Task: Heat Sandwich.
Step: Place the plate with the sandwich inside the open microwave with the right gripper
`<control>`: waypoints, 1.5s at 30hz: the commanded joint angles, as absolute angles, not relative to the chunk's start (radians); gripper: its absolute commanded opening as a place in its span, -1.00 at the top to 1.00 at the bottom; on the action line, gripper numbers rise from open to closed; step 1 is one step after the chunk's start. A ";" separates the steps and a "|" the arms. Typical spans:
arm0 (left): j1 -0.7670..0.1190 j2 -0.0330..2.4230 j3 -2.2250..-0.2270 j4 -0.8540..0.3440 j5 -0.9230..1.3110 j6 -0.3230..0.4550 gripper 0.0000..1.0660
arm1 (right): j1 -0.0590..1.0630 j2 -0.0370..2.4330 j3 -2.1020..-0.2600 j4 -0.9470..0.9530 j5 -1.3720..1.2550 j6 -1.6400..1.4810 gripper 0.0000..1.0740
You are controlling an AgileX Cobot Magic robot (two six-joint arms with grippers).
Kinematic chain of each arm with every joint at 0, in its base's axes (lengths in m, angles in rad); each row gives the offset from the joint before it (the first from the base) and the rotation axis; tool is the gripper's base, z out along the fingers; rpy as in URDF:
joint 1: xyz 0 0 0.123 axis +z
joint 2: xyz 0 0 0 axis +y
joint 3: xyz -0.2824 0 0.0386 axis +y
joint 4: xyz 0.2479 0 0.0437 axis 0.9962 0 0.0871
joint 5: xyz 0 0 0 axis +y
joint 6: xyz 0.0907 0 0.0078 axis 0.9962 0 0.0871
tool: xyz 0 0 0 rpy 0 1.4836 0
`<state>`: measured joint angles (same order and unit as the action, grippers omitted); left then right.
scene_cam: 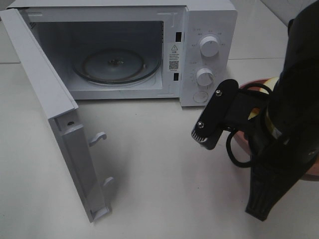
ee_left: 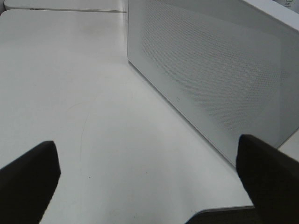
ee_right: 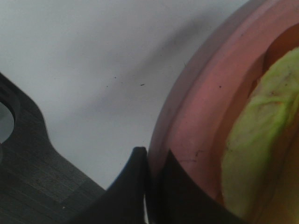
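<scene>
- Now, sandwich (ee_right: 261, 140) lying on the pink plate (ee_right: 205, 93), on the table (scene_cam: 159, 174) to the right of the microwave (scene_cam: 209, 30), mostly hidden under the right arm.
- Right gripper (ee_right: 150, 161) pinched together on the rim of the plate, one fingertip outside, one inside.
- Left gripper (ee_left: 149, 175) spread wide, holding nothing, near the outer face of the open door (scene_cam: 45, 84).
- Probably light and soft: thick bread, loose green leaf, easy to crush or to push apart.
- Better not to squeeze the bread itself; safer to carry by the stiff plate.
- Plate to be kept level, since likely smooth and a little slippery in a rim pinch.
- Glass turntable (scene_cam: 117, 64) inside as the likely place to set down.
</scene>
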<state>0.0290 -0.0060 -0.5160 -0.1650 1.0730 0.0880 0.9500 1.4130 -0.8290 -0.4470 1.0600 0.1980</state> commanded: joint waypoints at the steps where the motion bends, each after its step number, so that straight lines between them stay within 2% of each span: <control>1: 0.028 -0.022 -0.514 -0.172 1.070 0.086 -0.82 | 0.981 1.390 -0.828 -0.480 1.073 0.100 1.00; 24: 0.028 -0.022 -0.514 -0.172 1.070 0.086 -0.82 | 0.981 1.345 -0.829 -0.477 0.860 -0.580 1.00; 36: 0.028 -0.022 -0.514 -0.172 1.070 0.086 -0.82 | 0.981 1.346 -0.829 -0.432 0.776 -0.640 1.00; 40: 0.028 -0.022 -0.514 -0.172 1.070 0.086 -0.82 | 0.977 1.346 -0.829 -0.435 0.775 -0.746 1.00; 45: 0.028 -0.022 -0.514 -0.172 1.070 0.086 -0.82 | 0.883 1.346 -0.829 -0.352 0.749 -0.981 1.00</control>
